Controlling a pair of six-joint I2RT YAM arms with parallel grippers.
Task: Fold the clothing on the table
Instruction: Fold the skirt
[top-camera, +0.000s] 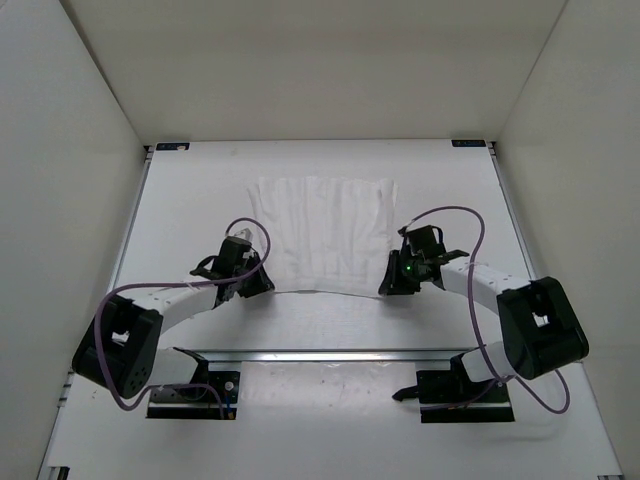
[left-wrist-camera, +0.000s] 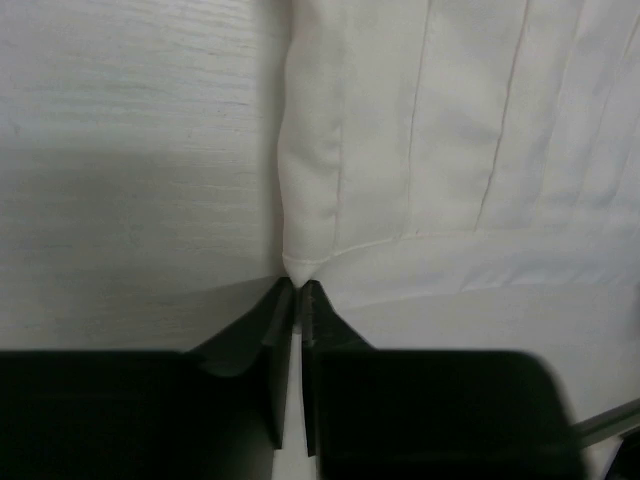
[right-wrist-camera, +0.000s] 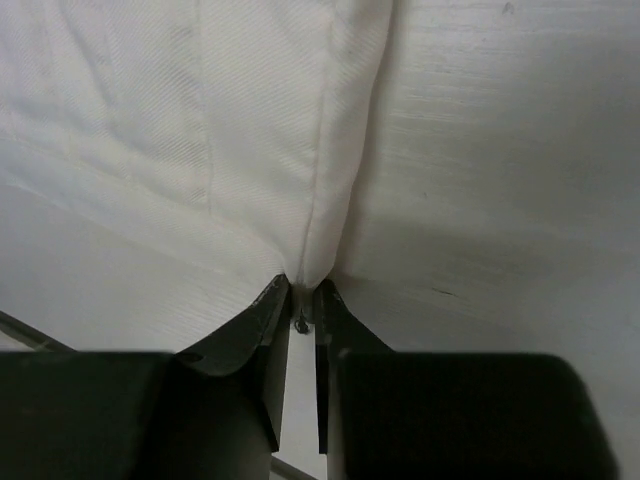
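The white clothing (top-camera: 325, 232) lies spread flat on the table (top-camera: 200, 200), its near hem curving between the two arms. My left gripper (top-camera: 262, 283) is at the near left corner; in the left wrist view that gripper (left-wrist-camera: 297, 285) is shut on the corner of the clothing (left-wrist-camera: 420, 150). At the near right corner my right gripper (top-camera: 388, 285) stands; in the right wrist view it (right-wrist-camera: 302, 285) is pinched shut on the hem corner of the clothing (right-wrist-camera: 200, 130). Both corners bunch up slightly at the jaws.
White walls (top-camera: 70, 200) close in the table on the left, right and back. A metal rail (top-camera: 330, 354) runs across in front of the arm bases. Purple cables (top-camera: 455, 215) loop above each arm.
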